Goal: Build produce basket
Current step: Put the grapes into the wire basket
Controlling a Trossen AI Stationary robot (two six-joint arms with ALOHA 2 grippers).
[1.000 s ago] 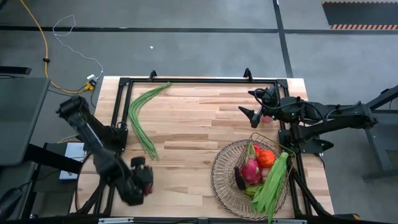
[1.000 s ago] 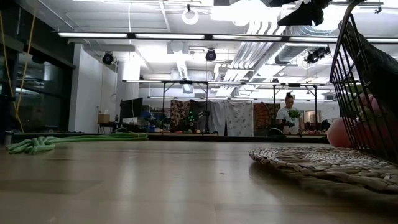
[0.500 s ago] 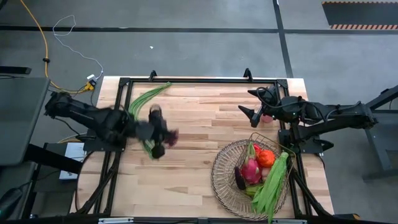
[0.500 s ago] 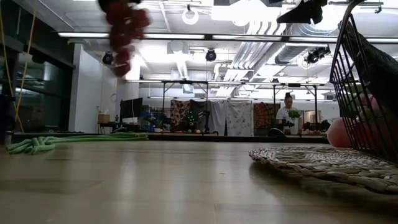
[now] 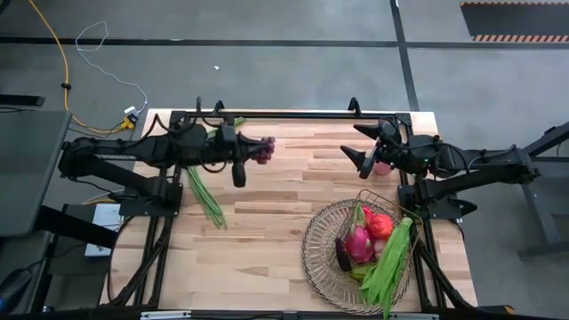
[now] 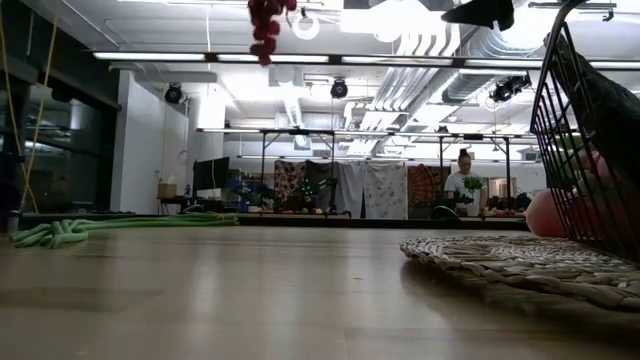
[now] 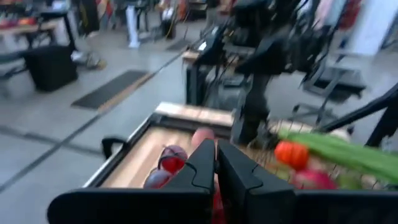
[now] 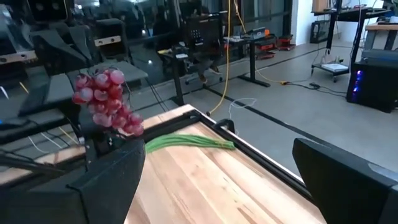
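My left gripper [image 5: 256,152] hovers over the table's far left part, pointing level toward the right edge, shut on a bunch of red-purple grapes [image 5: 264,148] that also shows high up in the low view [image 6: 265,22]. My right gripper [image 5: 356,147] stands open at the far right, facing the left one, with nothing between its fingers. The round tan basket [image 5: 308,258] sits at the near right. It holds a pink dragon fruit [image 5: 358,242], an orange-red pumpkin [image 5: 380,225], a dark eggplant [image 5: 342,256] and a green bean bunch [image 5: 391,262]. My left gripper holds the grapes [image 7: 171,160] at the ends of its shut fingers [image 7: 205,163], which come in level from the table's left. The fingers hide the part they are on. The bunch [image 8: 104,99] hangs by the fingertips, lifted well clear of the table.
A second long green bean bunch [image 5: 203,182] lies on the wood at the far left, below the left arm. A small pink fruit [image 5: 382,167] shows under the right arm. A black frame [image 5: 284,114] runs along the table's edges. Bare wood lies in the middle.
My left gripper has swung from the table's near left corner up and toward the far edge and the middle. It has tipped from pointing down to level, staying shut. The grapes have travelled with it and risen high above the table.
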